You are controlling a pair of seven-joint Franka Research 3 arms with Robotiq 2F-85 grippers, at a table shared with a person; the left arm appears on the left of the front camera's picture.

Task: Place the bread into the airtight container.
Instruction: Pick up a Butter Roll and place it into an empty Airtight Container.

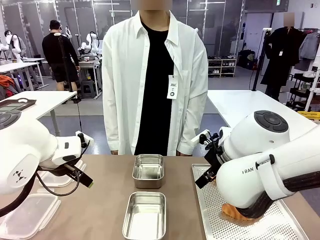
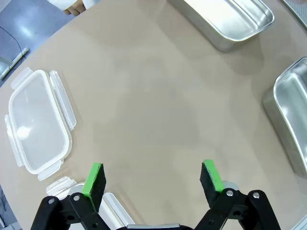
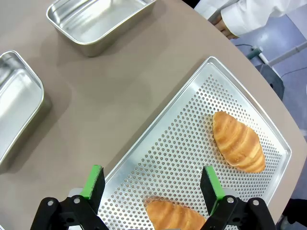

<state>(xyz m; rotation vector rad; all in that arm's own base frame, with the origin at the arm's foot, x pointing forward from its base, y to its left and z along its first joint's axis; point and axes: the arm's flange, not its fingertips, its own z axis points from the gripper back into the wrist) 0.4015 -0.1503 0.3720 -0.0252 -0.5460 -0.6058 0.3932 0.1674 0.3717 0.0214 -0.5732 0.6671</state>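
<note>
Table: tan tabletop (image 1: 105, 200), everything parked on it.
Person: white open shirt over a black top (image 1: 155, 75), standing at the far edge, right behind the pans.
Tray: perforated silver metal tray (image 3: 192, 139), flat on the robot's right side of the table.
Pans: two rectangular stainless steel containers in a line down the middle, far one (image 1: 148, 170) and near one (image 1: 145, 215), both empty, a small gap between them.
Lids: two clear plastic clip-on lids (image 2: 38, 127), flat on the left side, well apart from the pans.
Bread: two golden-brown bread rolls, both on the tray, one (image 3: 238, 141) further out, the other (image 3: 175, 215) just under the right arm's fingers.
Left: left gripper (image 2: 152, 167) over bare table, jaws spread wide, pinching nothing.
Right: right gripper (image 3: 152, 170) over the tray, jaws spread wide, nothing clamped.
</note>
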